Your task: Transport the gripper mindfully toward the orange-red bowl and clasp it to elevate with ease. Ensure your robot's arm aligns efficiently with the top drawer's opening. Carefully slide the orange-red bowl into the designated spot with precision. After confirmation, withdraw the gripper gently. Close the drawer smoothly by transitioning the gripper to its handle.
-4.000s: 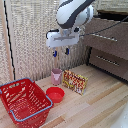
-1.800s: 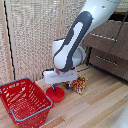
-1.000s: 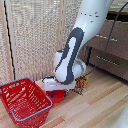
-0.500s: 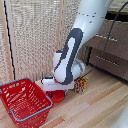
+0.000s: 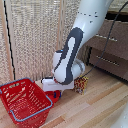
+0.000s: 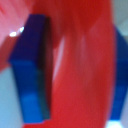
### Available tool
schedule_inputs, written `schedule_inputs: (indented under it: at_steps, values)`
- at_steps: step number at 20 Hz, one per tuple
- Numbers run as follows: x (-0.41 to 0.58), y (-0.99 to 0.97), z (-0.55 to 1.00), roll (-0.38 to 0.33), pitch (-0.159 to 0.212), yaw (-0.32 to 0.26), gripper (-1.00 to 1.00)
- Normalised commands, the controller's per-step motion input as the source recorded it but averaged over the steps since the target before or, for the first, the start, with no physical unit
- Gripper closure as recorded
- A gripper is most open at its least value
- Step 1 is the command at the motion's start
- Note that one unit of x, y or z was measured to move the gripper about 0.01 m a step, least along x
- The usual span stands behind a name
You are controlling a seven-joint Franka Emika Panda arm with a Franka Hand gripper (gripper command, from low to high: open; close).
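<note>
The pincer point(image 5: 56, 93) is down low at the wooden floor point(image 5: 100, 107), its white boxy hand pressed close over the one orange-red bowl point(image 5: 56, 94), of which only a small glossy patch shows beneath it in the exterior view. The wrist view is blurred and very close: two dark-blue fingers point(image 6: 32, 75) stand on either side of a broad band of red, the bowl's wall point(image 6: 80, 75), which fills the gap between them. One finger lies against the red; whether both pads press it I cannot tell, so the pincer is neither plainly clenched nor plainly released — it straddles the bowl's rim.

Above the hand, the one robot's arm point(image 5: 72, 47) rises thick and white with a dark grey seam, bending up and out of the picture's top.

Just beside the bowl, on the exterior view's left, stands one red mesh basket point(image 5: 22, 100) with a pale blue-grey rim. On the other side, partly hidden behind the arm, sits one small patterned box point(image 5: 81, 84) on the floor.

Farther off, at the exterior view's right, is the grey-brown dresser point(image 5: 117, 42). Two drawer fronts show — the top drawer point(image 5: 117, 35) with its handle point(image 5: 111, 38), and the like drawer below it point(image 5: 107, 62). A woven pale screen point(image 5: 35, 37) forms the backdrop.
</note>
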Motion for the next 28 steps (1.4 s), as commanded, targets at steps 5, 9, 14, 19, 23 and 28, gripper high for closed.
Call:
schedule_inputs:
  at_steps: [5, 9, 14, 19, 23, 28]
  values:
    - [0.000, -0.01, 0.26, 0.000, 0.049, -0.006, 1.00]
    - [0.003, 0.00, 0.61, 0.000, 0.093, 0.000, 1.00]
    - [0.049, 0.00, 0.63, -0.015, 0.081, 0.003, 1.00]
    - [0.219, -0.01, 0.65, -0.023, 0.063, 0.000, 1.00]
    - [0.312, -0.05, 0.70, -0.012, 0.070, 0.000, 1.00]
    - [0.351, -0.09, 0.75, -0.006, 0.053, 0.000, 1.00]
